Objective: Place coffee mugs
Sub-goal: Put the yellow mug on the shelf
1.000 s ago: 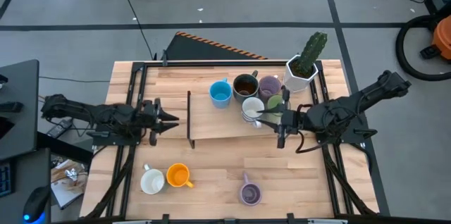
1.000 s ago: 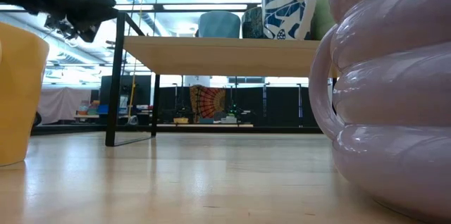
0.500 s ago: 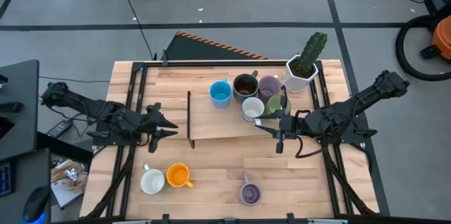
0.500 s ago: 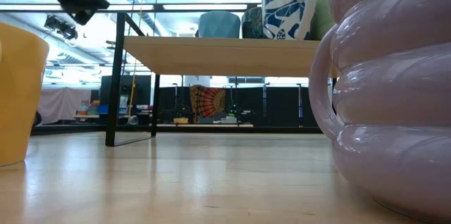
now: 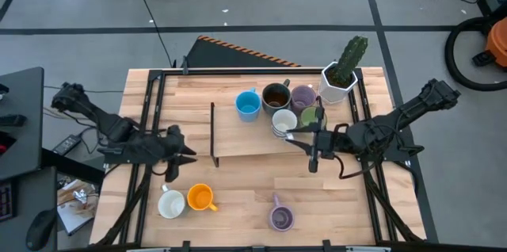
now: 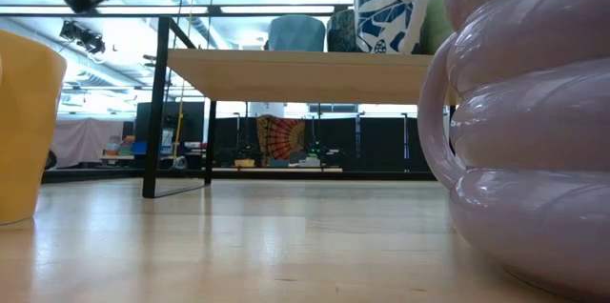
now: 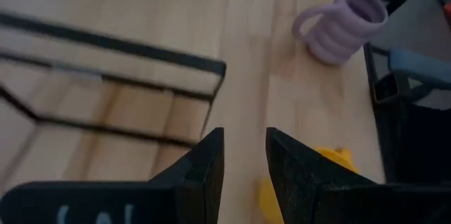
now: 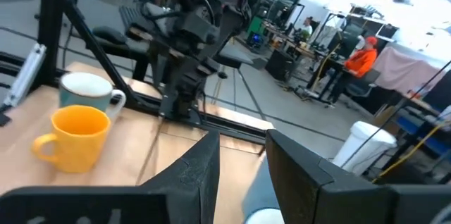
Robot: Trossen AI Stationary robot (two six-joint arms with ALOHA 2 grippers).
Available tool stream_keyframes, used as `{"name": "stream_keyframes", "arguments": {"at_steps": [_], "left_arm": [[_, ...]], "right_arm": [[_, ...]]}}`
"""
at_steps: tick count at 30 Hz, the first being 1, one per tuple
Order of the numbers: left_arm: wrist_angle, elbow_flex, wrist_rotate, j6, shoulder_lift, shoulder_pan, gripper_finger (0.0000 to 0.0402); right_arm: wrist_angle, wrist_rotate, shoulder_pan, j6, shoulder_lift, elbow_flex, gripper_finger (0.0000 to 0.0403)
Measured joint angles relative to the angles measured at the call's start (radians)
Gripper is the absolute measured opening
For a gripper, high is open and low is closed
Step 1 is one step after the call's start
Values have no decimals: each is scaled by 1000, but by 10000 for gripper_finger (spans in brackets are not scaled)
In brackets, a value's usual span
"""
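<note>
Five coffee mugs stand on the raised wooden shelf: blue, dark brown, purple, white patterned and green. On the table's near part stand a white mug, an orange mug and a ribbed purple mug. My left gripper hangs open above the table left of the shelf, tipped down toward the orange mug. My right gripper is open and level at the shelf's near right corner, beside the green mug.
A white hexagonal cactus pot stands at the far right corner. The shelf's black frame leg stands between my left gripper and the shelf. Bare tabletop lies between the orange mug and the ribbed purple mug.
My left gripper has swung toward the table's near edge, tipping its fingers downward; in the low view it has moved almost out of the picture's top. The mugs have stayed where they were.
</note>
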Motion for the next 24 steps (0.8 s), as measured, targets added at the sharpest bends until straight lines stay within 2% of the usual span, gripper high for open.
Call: {"name": "stream_keyframes", "arguments": {"at_steps": [3,6,8,10,14,24], "left_arm": [[-109,69,19,-112,35,-26,111],[-149,113,21,-203,70,-56,111],[-150,131,20,-233,99,-75,111],[-154,149,21,-260,140,-91,108],[-174,210,21,-309,236,-110,99],[-281,448,50,-428,487,-164,82]], "right_arm": [[0,17,-8,-30,-1,0,123],[-55,148,-25,-21,-1,33,123],[-161,204,-41,7,-5,71,121],[-269,187,-52,33,-11,107,120],[-378,78,-78,50,-26,173,119],[-484,63,-101,51,-43,197,119]]}}
